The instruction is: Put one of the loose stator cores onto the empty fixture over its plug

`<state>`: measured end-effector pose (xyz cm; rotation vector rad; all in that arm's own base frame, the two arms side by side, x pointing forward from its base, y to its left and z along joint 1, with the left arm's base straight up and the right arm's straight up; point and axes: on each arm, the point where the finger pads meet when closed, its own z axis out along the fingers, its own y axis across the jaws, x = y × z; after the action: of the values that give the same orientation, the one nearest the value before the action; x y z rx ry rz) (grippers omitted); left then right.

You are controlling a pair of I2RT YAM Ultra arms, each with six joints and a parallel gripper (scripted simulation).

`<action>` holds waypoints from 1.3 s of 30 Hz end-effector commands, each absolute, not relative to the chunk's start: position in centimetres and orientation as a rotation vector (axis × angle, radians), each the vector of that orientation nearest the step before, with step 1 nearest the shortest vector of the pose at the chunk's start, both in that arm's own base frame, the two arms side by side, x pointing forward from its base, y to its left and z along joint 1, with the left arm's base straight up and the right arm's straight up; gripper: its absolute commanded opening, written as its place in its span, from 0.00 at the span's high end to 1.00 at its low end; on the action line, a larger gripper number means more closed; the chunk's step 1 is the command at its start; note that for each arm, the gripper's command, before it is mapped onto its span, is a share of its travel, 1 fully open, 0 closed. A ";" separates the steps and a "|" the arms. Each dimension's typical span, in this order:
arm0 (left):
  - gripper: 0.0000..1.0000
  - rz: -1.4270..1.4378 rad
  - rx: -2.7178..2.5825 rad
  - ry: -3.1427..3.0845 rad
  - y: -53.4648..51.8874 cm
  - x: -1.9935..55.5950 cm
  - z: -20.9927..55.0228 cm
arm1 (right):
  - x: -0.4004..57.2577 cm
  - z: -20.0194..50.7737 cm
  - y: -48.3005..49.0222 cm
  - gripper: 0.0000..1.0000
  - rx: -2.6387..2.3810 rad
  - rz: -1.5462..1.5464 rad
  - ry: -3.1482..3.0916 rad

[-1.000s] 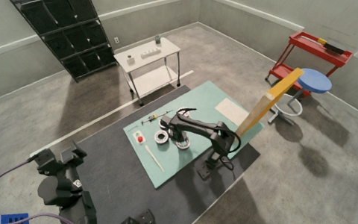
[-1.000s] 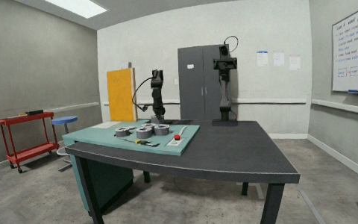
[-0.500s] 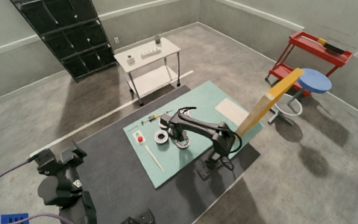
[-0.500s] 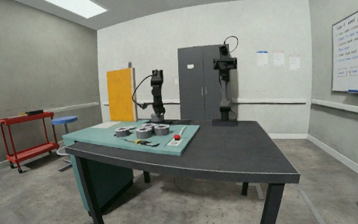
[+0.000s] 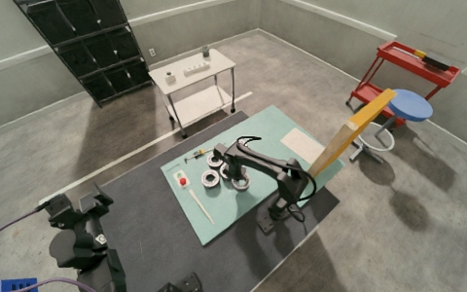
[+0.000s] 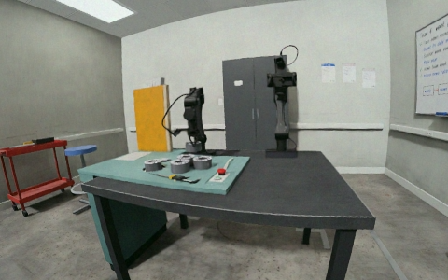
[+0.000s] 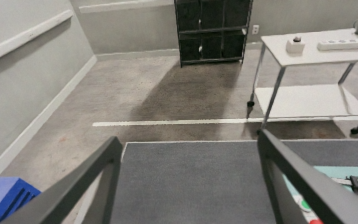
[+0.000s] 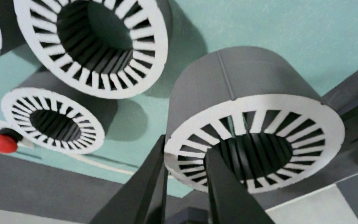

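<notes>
My right gripper [image 5: 236, 176] [image 8: 185, 139] is shut on the wall of a grey stator core [image 6: 193, 147] [image 8: 201, 80], one finger inside its bore, one outside. The core hangs above the teal mat [image 5: 262, 127] [image 6: 116, 168]. Another core [image 5: 210, 179] [image 6: 203, 162] [image 8: 93, 120] stands near the button panel [image 5: 178, 171] [image 6: 214, 179]. Several more stand close together, including one [image 6: 180, 166] in front and one [image 6: 153, 165] apart. I cannot make out the empty fixture or its plug; cores and the arm may hide them. My left gripper [image 7: 186, 138] is open and empty, high above the dark table.
The panel's red button [image 5: 183, 181] [image 6: 221, 172] [image 8: 2, 143] sticks up beside the cores. A yellow and black caliper [image 5: 198, 153] [image 6: 178, 177] and a pale strip [image 5: 201, 206] lie on the mat. A tall yellow board [image 5: 354, 131] [image 6: 150, 119] stands at the mat's far end.
</notes>
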<state>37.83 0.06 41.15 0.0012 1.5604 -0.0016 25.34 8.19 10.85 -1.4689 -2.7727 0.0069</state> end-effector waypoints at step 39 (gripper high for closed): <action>0.00 -0.008 -0.002 1.478 0.0 37.1 44.3 | 29.1 13.5 -1.8 1.00 -1.908 -0.003 -2.550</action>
<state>37.83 0.06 41.15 0.0012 1.5604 -0.0016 28.25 -0.66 10.57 -1.8549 -2.5132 0.0133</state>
